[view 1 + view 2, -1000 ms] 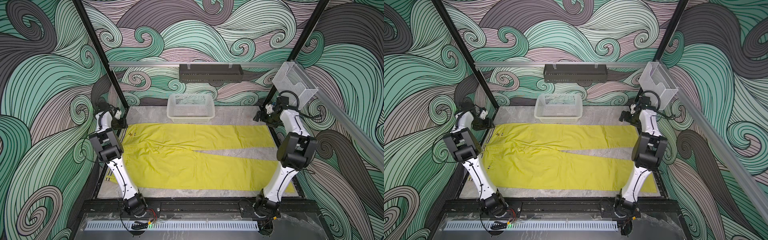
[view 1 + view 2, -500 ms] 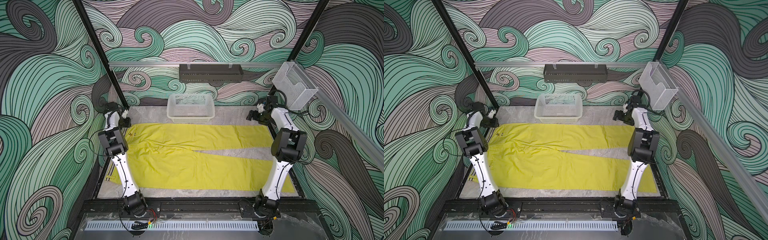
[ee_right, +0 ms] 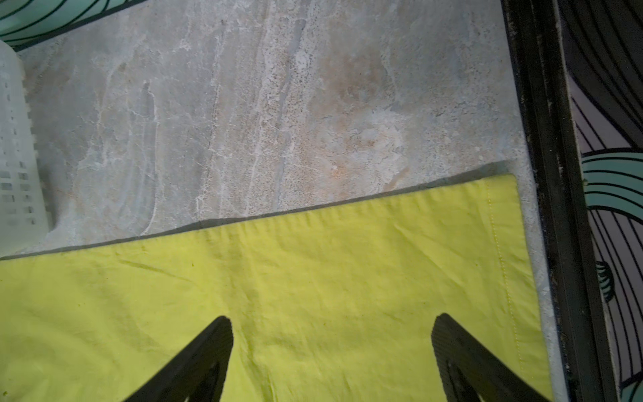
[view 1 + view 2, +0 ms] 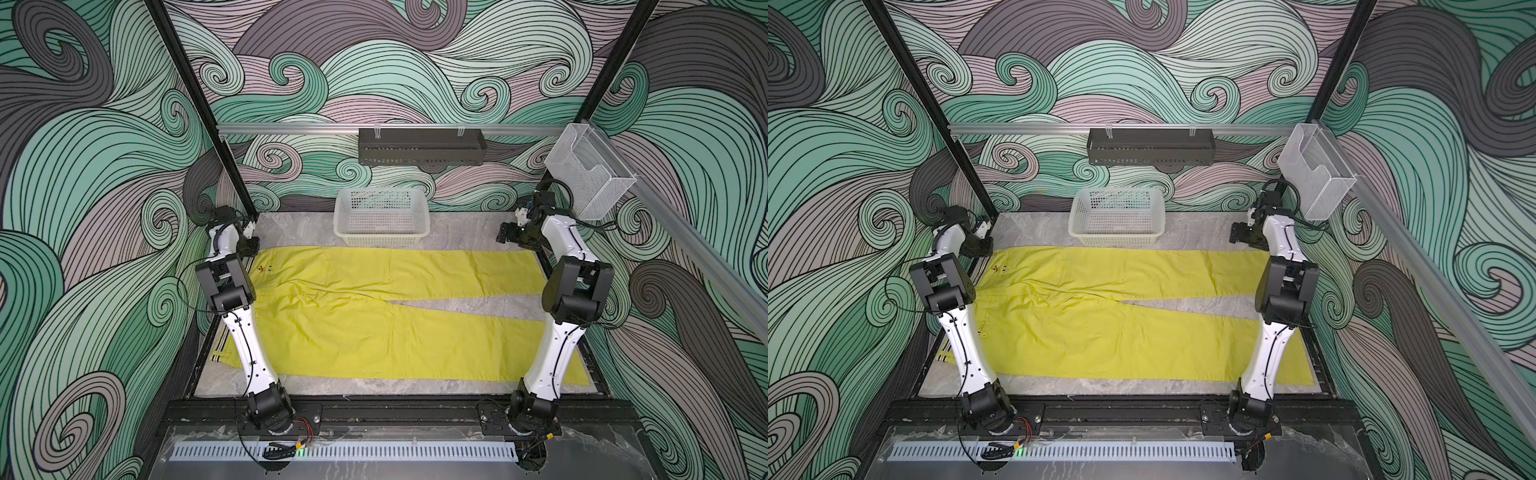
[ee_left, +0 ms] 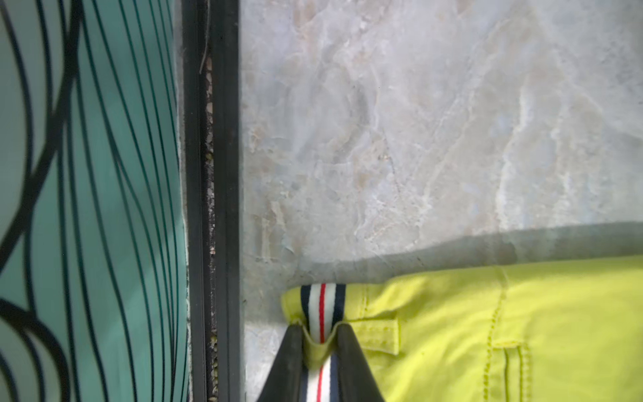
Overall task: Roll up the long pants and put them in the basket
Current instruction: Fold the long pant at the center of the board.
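Nothing is rolled yet: on the tabletop [image 4: 291,224] the pants [image 4: 353,324] lie flat at full length, waistband at the left edge and hems at the right, with the left tool [image 5: 318,334] pinching the waistband's far corner and the right tool [image 3: 332,323] spread above the far hem.

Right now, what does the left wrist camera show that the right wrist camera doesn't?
Only the left wrist view: the left gripper pinching the pants at the striped waistband corner.
Only the right wrist view: the right gripper, open over a leg hem, and the basket edge.
Both: yellow fabric on the grey table beside a black frame rail.
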Tool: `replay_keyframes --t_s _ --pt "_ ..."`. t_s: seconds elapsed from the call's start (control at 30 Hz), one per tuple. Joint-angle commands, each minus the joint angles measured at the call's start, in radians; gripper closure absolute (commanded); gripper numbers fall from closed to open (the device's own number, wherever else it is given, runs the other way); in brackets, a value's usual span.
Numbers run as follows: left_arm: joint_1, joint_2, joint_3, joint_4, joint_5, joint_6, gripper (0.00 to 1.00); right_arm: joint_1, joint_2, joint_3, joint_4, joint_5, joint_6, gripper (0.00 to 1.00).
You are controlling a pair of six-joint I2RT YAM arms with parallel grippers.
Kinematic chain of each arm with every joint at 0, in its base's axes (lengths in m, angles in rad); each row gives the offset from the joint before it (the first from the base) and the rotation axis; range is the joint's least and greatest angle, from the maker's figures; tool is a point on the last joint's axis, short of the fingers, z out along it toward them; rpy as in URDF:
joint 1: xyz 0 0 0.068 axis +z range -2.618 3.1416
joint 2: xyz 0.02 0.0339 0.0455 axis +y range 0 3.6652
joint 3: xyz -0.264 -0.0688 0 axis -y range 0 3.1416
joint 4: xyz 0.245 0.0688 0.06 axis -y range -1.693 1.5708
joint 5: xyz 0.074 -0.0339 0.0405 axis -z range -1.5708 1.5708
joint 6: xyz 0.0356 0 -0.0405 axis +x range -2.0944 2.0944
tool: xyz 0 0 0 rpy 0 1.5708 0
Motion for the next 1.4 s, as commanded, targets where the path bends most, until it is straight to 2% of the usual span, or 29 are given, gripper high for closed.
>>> replay_keyframes --t_s 0.0,0.07,0.13,0.4,0.5,0.6,0.7,0.93,1.07,1.13,1.27,1.37 --pt "-0.003 -0.006 -0.017 -0.040 -0.019 -0.012 0.85 -0.016 -0.037 0.000 -0.026 0.029 -0.023 0.09" --pt "-0.003 -0.005 -0.020 -0.042 -0.021 -0.008 0.88 -0.019 -0.038 -0.008 -0.026 0.029 -0.022 0.09" --pt "-0.003 -0.004 -0.023 -0.039 -0.037 -0.007 0.96 -0.020 -0.039 -0.015 -0.026 0.040 -0.020 0.09" --pt "-0.006 -0.024 -0.025 -0.046 -0.039 -0.007 1.00 -0.039 -0.023 -0.016 -0.026 0.104 -0.081 0.12" --pt "-0.004 -0.041 -0.040 -0.046 -0.053 -0.005 1.00 -0.105 0.023 0.020 -0.050 -0.001 -0.095 0.11" --pt "-0.005 -0.057 -0.062 -0.043 -0.060 -0.005 1.00 -0.186 0.103 0.124 -0.104 -0.161 -0.021 0.17" --pt "-0.007 -0.068 -0.090 -0.030 -0.064 -0.008 1.00 -0.220 0.168 0.201 -0.108 -0.186 0.037 0.23" --pt "-0.018 -0.045 -0.105 0.001 -0.074 -0.011 1.00 -0.190 0.298 0.350 -0.159 0.064 -0.032 0.17" --pt "-0.026 -0.040 -0.103 -0.004 -0.095 -0.003 1.00 -0.142 0.327 0.327 -0.148 0.365 -0.100 0.17" --pt "-0.027 -0.042 -0.103 -0.004 -0.100 -0.003 1.00 -0.118 0.340 0.319 -0.133 0.449 -0.145 0.17" --pt "-0.027 -0.053 -0.109 0.001 -0.103 -0.002 1.00 -0.098 0.360 0.318 -0.100 0.480 -0.167 0.18" --pt "-0.028 -0.059 -0.113 0.001 -0.106 -0.003 1.00 -0.098 0.370 0.327 -0.073 0.449 -0.154 0.19"
